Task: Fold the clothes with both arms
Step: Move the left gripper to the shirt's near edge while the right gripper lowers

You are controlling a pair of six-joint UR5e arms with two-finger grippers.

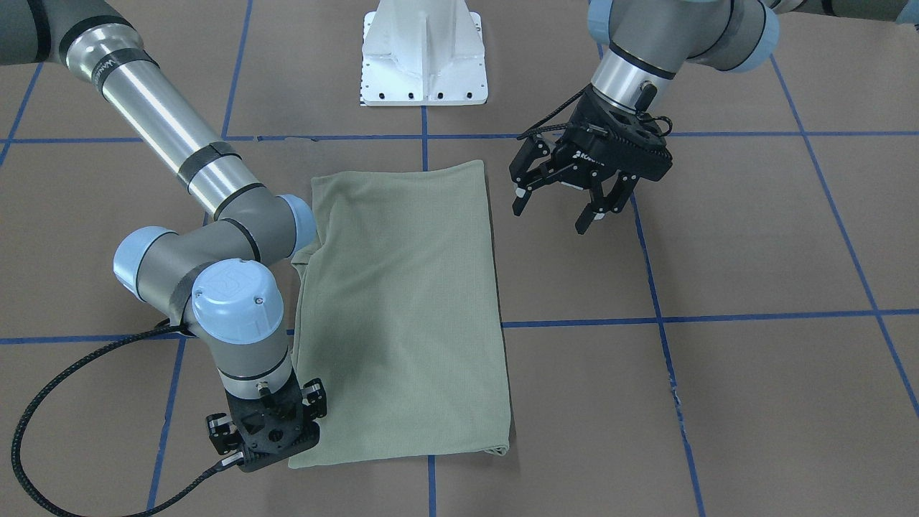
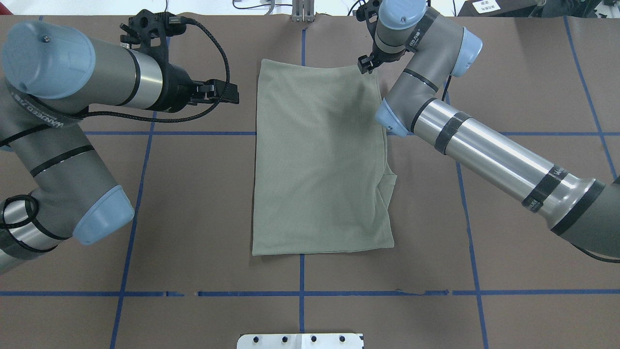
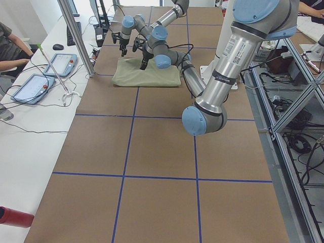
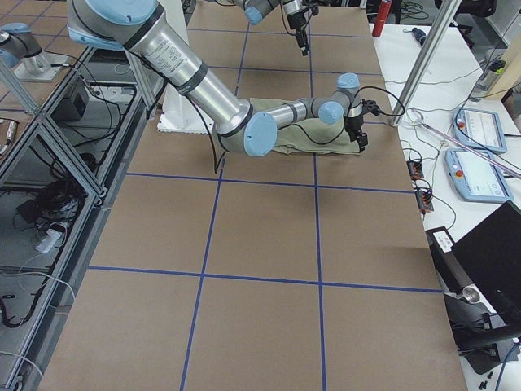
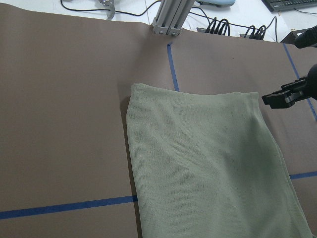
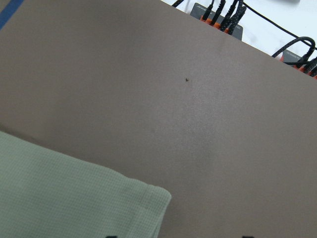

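The pale green shirt lies folded into a tall rectangle on the brown table, and it also shows in the front view. My left gripper is open and empty. It hovers beside the shirt's far corner on my left, clear of the cloth, and also shows in the overhead view. My right gripper points down at the shirt's far corner on my right. Its jaws stand spread; the right wrist view shows only that shirt corner and bare table, with nothing gripped.
The white pedestal base stands at my edge of the table. Blue tape lines divide the brown surface into squares. A side bench with teach pendants and a metal post lies beyond the far edge.
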